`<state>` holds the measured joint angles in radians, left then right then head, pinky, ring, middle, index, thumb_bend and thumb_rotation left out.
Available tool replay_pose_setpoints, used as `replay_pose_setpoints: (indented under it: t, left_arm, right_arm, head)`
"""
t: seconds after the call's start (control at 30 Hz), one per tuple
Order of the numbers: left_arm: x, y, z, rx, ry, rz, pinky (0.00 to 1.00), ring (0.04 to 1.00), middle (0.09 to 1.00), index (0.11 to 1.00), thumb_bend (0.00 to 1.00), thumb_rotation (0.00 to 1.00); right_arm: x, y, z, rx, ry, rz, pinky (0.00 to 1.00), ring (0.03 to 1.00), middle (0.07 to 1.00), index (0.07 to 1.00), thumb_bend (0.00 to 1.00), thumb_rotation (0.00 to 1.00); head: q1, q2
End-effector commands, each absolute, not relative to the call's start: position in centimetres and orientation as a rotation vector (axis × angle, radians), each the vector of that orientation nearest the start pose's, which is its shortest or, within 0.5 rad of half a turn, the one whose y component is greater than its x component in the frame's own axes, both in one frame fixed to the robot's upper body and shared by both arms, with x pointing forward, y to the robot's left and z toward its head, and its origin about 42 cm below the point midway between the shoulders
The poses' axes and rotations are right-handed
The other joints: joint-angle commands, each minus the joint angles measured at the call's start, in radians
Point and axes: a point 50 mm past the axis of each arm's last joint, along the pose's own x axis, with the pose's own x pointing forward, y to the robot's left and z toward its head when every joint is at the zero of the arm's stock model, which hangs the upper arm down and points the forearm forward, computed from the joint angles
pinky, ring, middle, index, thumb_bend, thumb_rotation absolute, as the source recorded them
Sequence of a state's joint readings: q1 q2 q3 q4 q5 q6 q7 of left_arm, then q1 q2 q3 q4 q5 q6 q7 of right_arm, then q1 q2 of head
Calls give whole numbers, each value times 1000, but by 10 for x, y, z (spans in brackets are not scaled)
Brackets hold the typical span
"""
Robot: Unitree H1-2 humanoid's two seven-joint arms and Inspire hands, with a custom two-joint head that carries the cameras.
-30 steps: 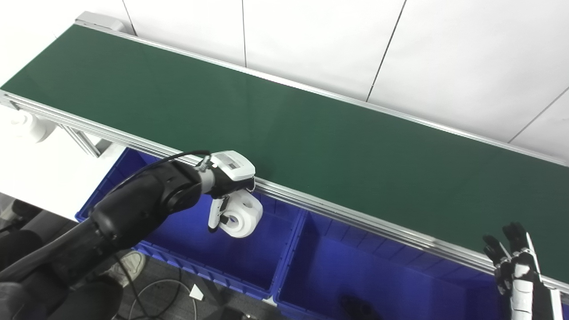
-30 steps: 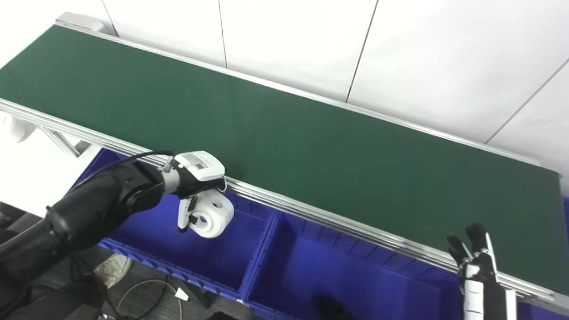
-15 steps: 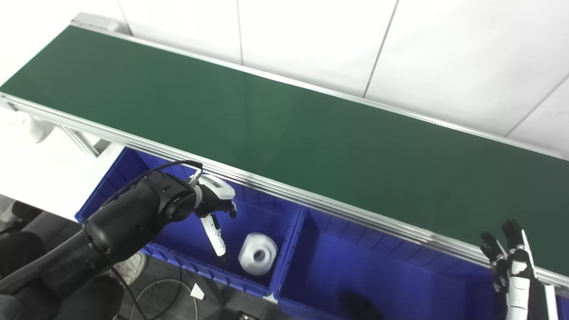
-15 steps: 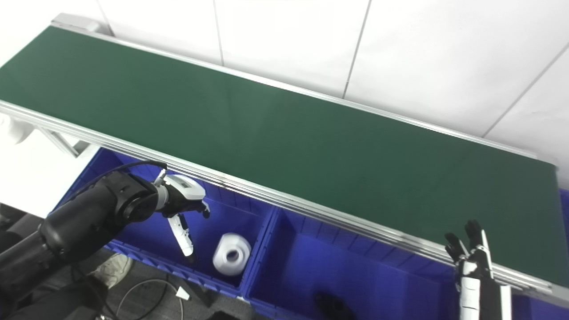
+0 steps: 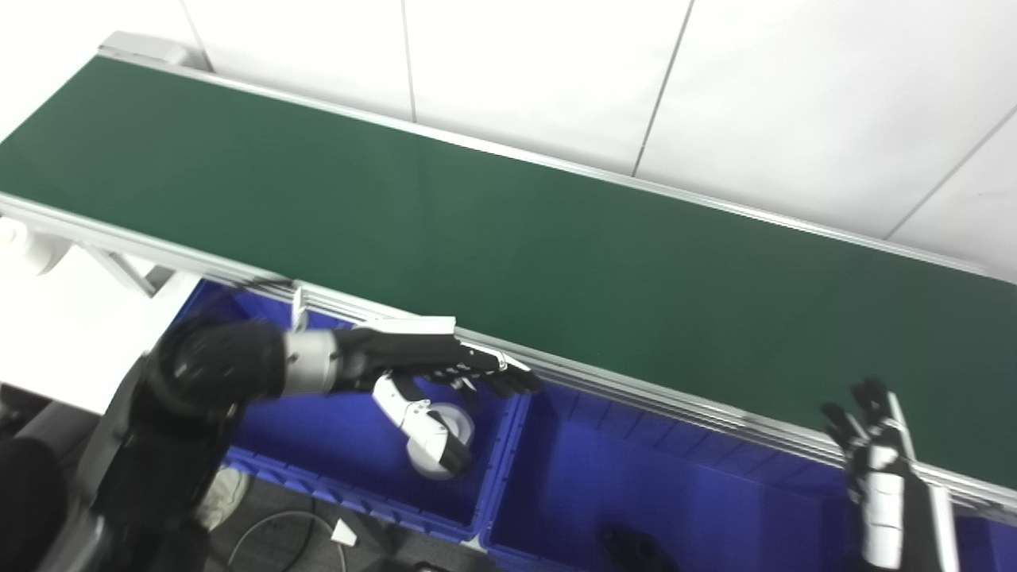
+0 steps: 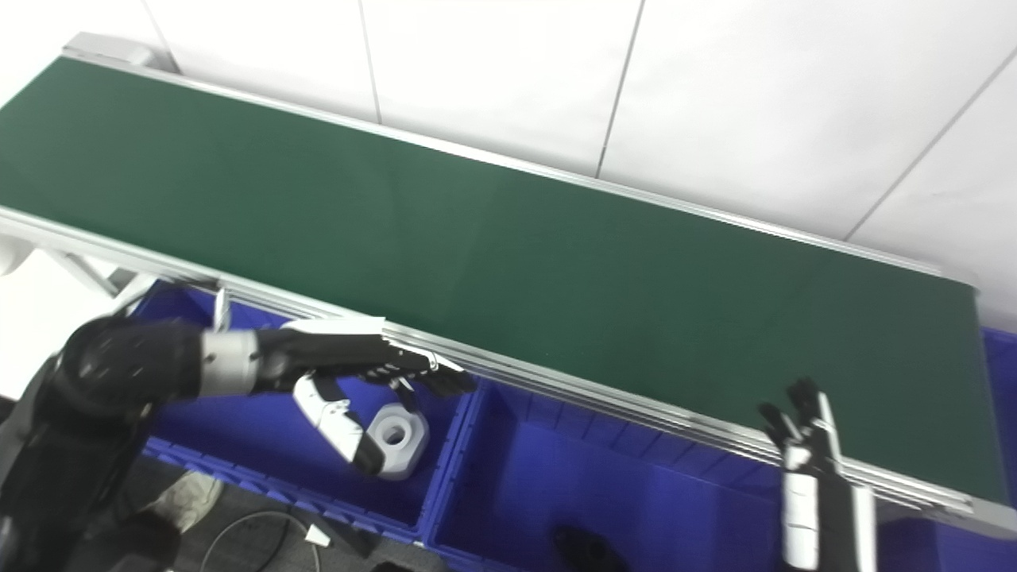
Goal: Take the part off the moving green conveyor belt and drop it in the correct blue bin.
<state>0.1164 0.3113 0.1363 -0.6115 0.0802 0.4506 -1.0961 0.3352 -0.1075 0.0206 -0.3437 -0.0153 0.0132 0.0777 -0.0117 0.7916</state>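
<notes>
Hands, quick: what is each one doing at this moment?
Left hand: open, fingers stretched out, holding nothing; the white part lies in the blue bin below it.
Right hand: open, fingers spread, holding nothing.

From my station I count one green conveyor belt (image 5: 508, 230), with nothing riding on it, and two robot hands: the left robot hand (image 5: 429, 369) and the right robot hand (image 5: 874, 445). Below the belt's near rail I can make out two blue bins side by side, the left bin (image 5: 334, 469) and the right bin (image 5: 715, 500), with a sliver of blue past the belt's far right end that may be a third. I see one white part (image 6: 395, 433) in the left bin and one dark object (image 5: 632, 548) in the right bin.
</notes>
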Motion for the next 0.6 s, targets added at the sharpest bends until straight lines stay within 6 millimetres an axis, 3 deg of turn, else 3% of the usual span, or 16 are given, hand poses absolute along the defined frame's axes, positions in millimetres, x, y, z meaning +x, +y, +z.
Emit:
replay_pose_setpoints:
  t: [0.0, 0.03, 0.13, 0.3, 0.4, 0.57]
  left_arm:
    - [189, 274, 199, 167, 17, -777, 795, 830, 834, 864, 901, 654]
    - [182, 276, 189, 92, 6, -717, 814, 834, 838, 875, 906, 667]
    - [169, 281, 168, -14, -26, -564, 860, 870, 874, 909, 921, 695]
    - [163, 285, 125, 182, -109, -271, 951, 980, 983, 992, 866, 746]
    - [166, 290, 101, 347, -151, -203, 952, 991, 999, 1000, 806, 766]
    - [175, 290, 76, 375, -153, -134, 998, 1000, 1000, 1000, 798, 731]
  right_arm:
    - [174, -233, 123, -149, -81, 51, 857, 874, 965, 990, 681, 978]
    - [174, -228, 121, -152, -77, 46, 854, 871, 965, 986, 695, 978]
    - [174, -213, 117, -152, -64, 37, 864, 869, 965, 980, 715, 979]
    - [179, -192, 102, -154, -64, 30, 867, 881, 976, 977, 710, 998]
    - [181, -182, 95, -148, -74, 17, 846, 889, 983, 973, 703, 998]
    - [183, -172, 88, -162, -39, 2, 846, 895, 982, 968, 749, 997]
  head:
    - [-11, -1]
    - [-73, -8]
    - [-149, -19]
    - [-286, -48]
    - [-330, -61]
    - [-400, -91]
